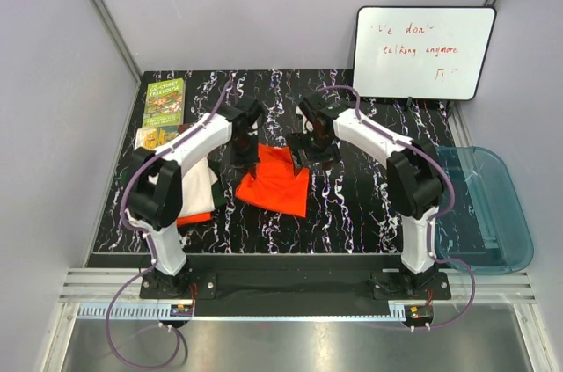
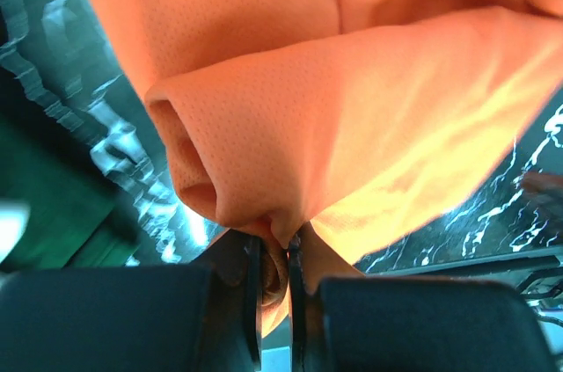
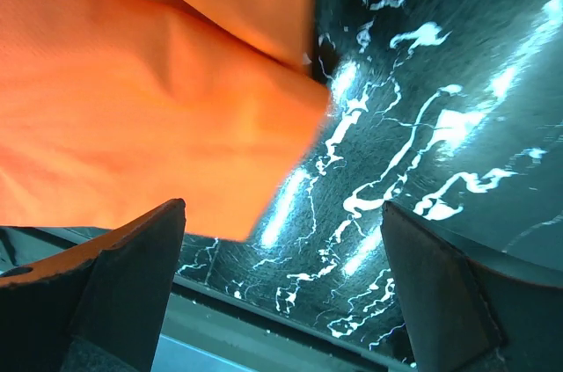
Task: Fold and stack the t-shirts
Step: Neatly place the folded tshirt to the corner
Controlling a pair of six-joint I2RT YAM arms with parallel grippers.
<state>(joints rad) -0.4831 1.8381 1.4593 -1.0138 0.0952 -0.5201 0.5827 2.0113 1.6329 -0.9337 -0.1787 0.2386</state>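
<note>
A bright orange t-shirt lies partly folded in the middle of the black marbled table. My left gripper is shut on a bunched edge of it at its left back corner. My right gripper is open and empty just above the shirt's right back corner; the shirt's edge lies beside its left finger. A stack of folded shirts sits at the left under my left arm: white, dark green and red-orange.
A small green book lies at the back left. A whiteboard leans on the back wall. A translucent blue tub sits off the table's right edge.
</note>
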